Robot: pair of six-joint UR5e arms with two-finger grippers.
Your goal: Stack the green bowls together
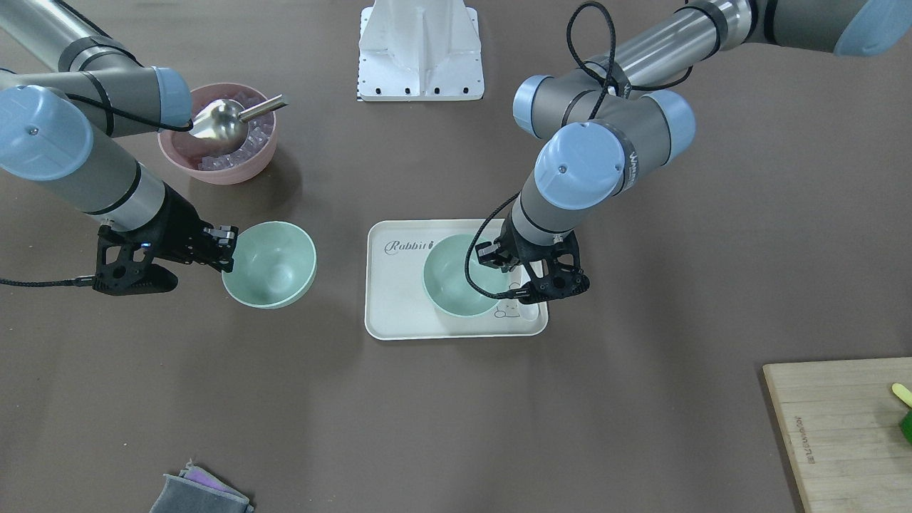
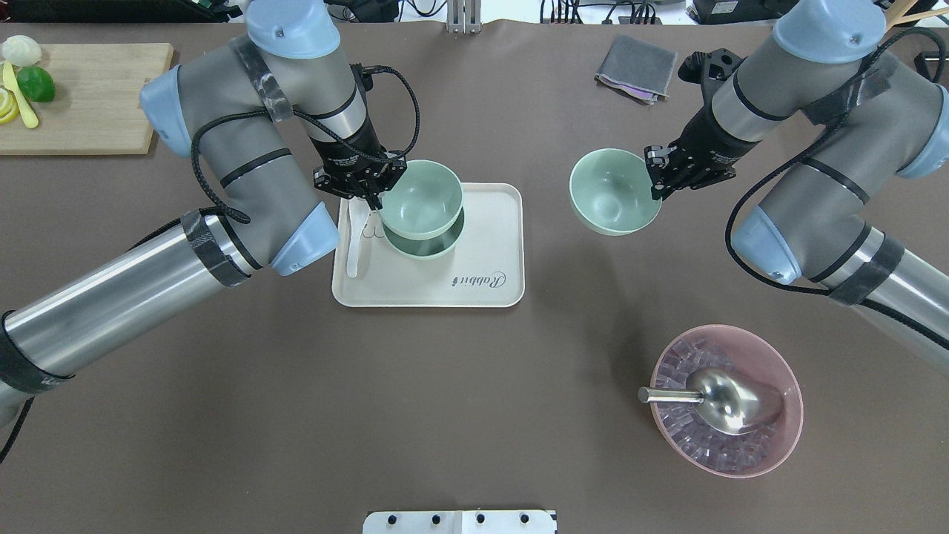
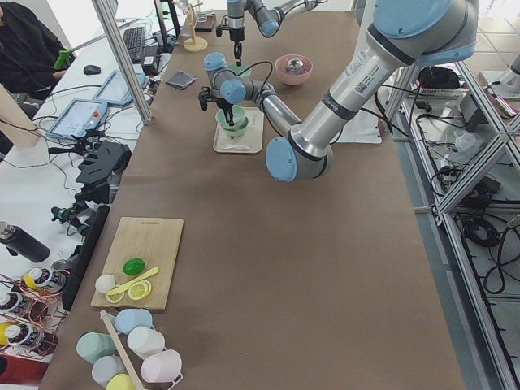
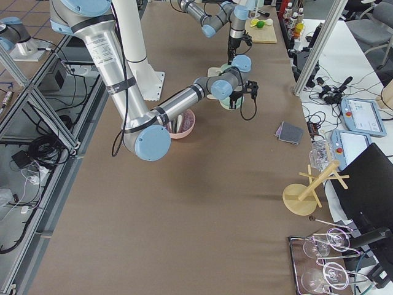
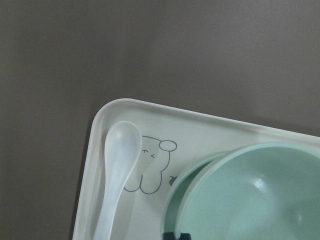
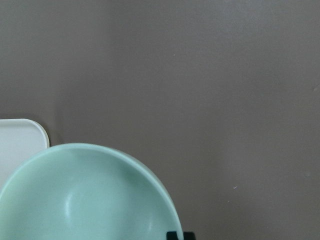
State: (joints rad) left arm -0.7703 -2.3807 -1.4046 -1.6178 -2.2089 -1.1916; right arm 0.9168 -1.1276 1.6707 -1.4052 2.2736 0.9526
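**Two mint bowls gripped, one on the tray**

At the lower right of the overhead view, a pink bowl (image 2: 792,404) holds a metal scoop (image 2: 730,400). At mid-frame, a cream tray (image 2: 482,282) carries the lower green bowl (image 2: 422,248), which is pale mint, matte and plain, with a white spoon (image 2: 354,252) beside it. Directly over it, the left gripper (image 2: 368,194) pinches the rim of the upper green bowl (image 2: 422,196); I cannot tell whether the two bowls touch. Right of the tray, the right gripper (image 2: 656,178) clamps the rim of the third green bowl (image 2: 612,193). A grey cloth (image 2: 637,67) and a cutting board (image 2: 89,104) lie along the top edge.

Lower green bowl (image 2: 422,251) mostly hidden under upper bowl (image 2: 421,196).
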